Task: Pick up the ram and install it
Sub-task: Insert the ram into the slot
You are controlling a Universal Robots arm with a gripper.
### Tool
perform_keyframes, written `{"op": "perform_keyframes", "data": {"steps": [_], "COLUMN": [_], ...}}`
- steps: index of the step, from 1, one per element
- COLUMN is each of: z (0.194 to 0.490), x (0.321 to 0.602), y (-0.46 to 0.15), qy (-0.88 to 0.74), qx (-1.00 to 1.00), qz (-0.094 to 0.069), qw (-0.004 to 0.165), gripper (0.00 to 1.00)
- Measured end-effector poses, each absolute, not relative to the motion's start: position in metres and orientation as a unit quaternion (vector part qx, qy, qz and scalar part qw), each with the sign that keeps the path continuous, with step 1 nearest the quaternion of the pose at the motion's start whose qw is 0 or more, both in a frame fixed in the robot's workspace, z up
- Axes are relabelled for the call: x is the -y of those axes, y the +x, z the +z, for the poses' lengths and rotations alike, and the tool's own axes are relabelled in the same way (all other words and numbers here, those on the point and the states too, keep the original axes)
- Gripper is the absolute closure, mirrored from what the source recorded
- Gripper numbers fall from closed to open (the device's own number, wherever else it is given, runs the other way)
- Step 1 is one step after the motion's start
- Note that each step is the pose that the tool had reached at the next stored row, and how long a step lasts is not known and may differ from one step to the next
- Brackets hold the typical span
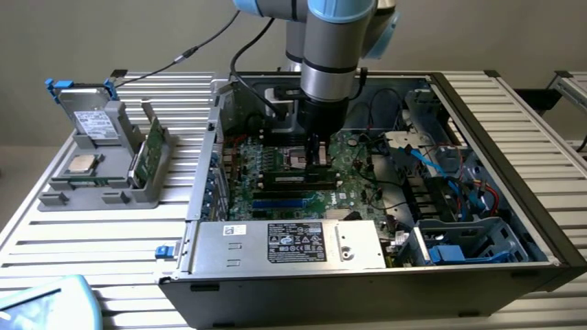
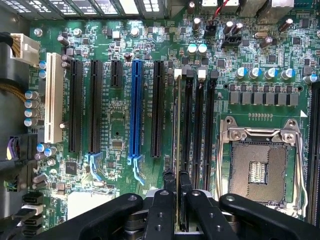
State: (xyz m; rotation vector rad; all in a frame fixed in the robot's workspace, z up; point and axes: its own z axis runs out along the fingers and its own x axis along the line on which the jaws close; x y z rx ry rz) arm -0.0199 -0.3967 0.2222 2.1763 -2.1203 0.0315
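Observation:
The ram (image 2: 178, 125) appears edge-on in the wrist view as a thin long strip. It runs along the outermost of the black memory slots (image 2: 199, 125) on the green motherboard (image 2: 115, 115). My gripper (image 2: 177, 189) is shut on the ram's near end, with one black finger (image 2: 161, 210) on each side. I cannot tell whether the ram is seated in the slot. In the exterior view my gripper (image 1: 318, 159) points straight down inside the open computer case (image 1: 513, 158), over the middle of the motherboard (image 1: 353, 161).
An open processor socket (image 2: 260, 170) lies beside the memory slots, with long expansion slots (image 2: 135, 110) on the other side. A power supply (image 1: 284, 244) sits at the case's front and cables (image 1: 440, 165) at the exterior view's right. A grey tray (image 1: 101, 185) at the exterior view's left holds a green card (image 1: 147, 155) and a silver chip (image 1: 82, 163).

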Motion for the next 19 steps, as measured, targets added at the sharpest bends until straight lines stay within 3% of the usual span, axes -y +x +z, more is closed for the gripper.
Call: {"op": "perform_keyframes", "data": {"steps": [19], "z": [0.2218], "x": [0.3967], "y": [-0.0189], "qy": [0.708], "qx": [0.704], "qz": [0.010], "qw": [0.053], "gripper": [0.85]}}
